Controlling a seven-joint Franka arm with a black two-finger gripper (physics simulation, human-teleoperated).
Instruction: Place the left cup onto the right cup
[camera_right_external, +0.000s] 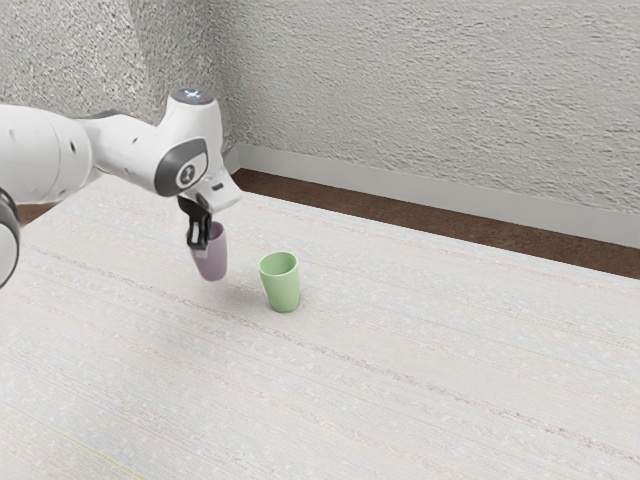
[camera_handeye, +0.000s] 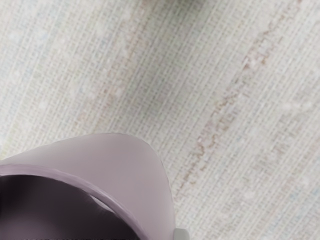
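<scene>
From my console, the black gripper (camera_right_external: 198, 232) hangs from the glossy white arm and is pinched narrowly on the rim of the lilac cup (camera_right_external: 211, 256), one finger on each side of the thin wall. The cup is a smooth, matte, tapered tumbler, wider at the mouth than at the base, and it tilts a little. It looks raised just off the table (camera_right_external: 420, 360), though from this side angle I can't be sure its base is clear.

Just beside it, toward the exterior view's right, the green cup (camera_right_external: 280, 282) stands upright on the table. It has the same tapered shape, and its open mouth faces up. The two cups are near but apart.

The tabletop is pale with fine woven streaks. Behind it is a rough, stippled grey wall (camera_right_external: 450, 90).
</scene>
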